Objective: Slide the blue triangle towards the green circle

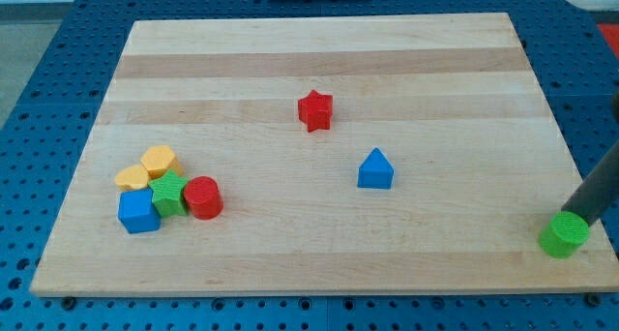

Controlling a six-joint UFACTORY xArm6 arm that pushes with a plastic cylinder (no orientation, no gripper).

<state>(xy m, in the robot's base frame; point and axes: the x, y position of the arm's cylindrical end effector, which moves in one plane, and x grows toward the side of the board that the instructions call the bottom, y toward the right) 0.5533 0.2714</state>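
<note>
The blue triangle (375, 169) lies right of the board's centre. The green circle (565, 234) sits near the board's bottom right corner, far to the triangle's right and lower. My dark rod comes down from the view's right edge. My tip (577, 215) is right at the top back edge of the green circle; whether they touch cannot be told. The tip is far to the right of the blue triangle.
A red star (314, 109) lies above and left of the triangle. At the lower left, a cluster holds two yellow blocks (160, 161) (132, 177), a green star (170, 192), a red circle (203, 197) and a blue cube (138, 212). The board's right edge (580, 176) is near my tip.
</note>
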